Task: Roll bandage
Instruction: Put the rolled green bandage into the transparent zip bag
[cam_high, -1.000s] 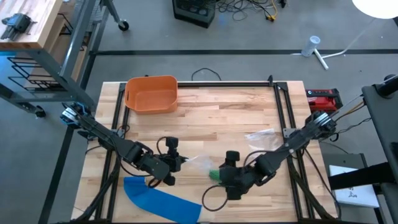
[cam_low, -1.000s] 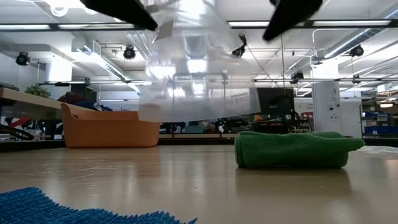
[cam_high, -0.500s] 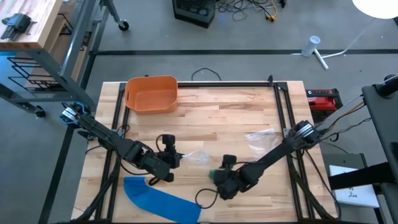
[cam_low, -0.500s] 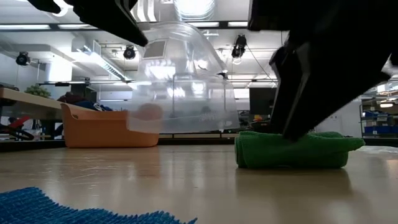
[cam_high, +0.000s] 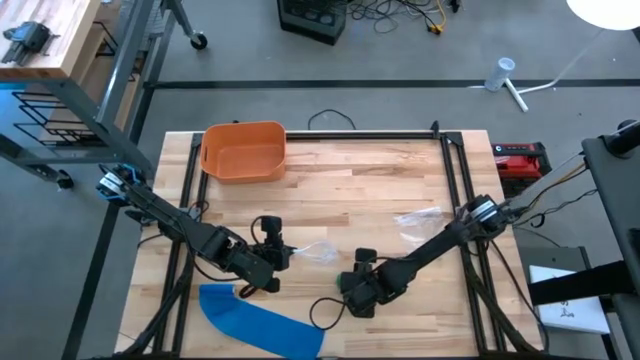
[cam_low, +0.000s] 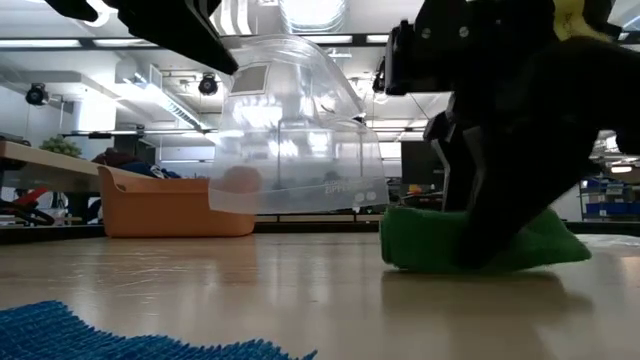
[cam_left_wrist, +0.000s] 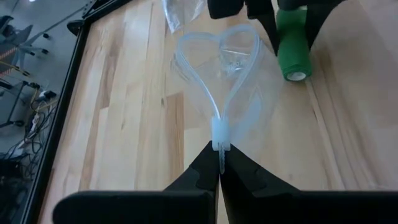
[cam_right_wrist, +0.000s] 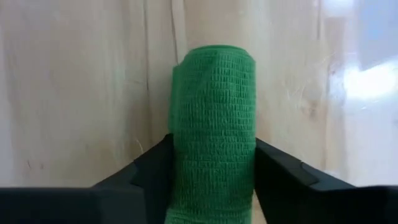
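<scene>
A green bandage roll (cam_right_wrist: 214, 112) lies on its side on the wooden table, also seen in the low view (cam_low: 420, 245) and the left wrist view (cam_left_wrist: 292, 46). My right gripper (cam_right_wrist: 214, 180) has come down over it at the table's near middle (cam_high: 352, 288) and is closing on it. My left gripper (cam_left_wrist: 219, 163) is just left of it (cam_high: 288, 256), shut on a clear plastic zip bag (cam_left_wrist: 227, 68). The bag's open mouth faces up. My left gripper pinches the end of the bag's zip strip (cam_left_wrist: 218, 135) between its two fingertips, slanting down from the table's left. The bag stands out beyond the fingers toward the roll with its mouth spread open, and in the low view it is above the tabletop. My right gripper has the roll between its two fingers (cam_right_wrist: 152, 168), one on each long side (cam_right_wrist: 180, 155), with the fingers pointing down across the roll. The fingers come from above. The roll rests on the table and bulges upward between the fingers in the low view.
An orange bin (cam_high: 243, 150) stands at the far left of the table. A blue cloth (cam_high: 260, 320) lies at the near left edge. A second piece of clear plastic (cam_high: 420, 222) lies right of centre. Black frame rails run along the table's sides.
My right gripper has gone down and toward the table's near-left onto the green roll, and its fingers now close on the roll's sides. The roll has humped up between the fingers. My left gripper has lowered the bag closer to the table and then held it still.
</scene>
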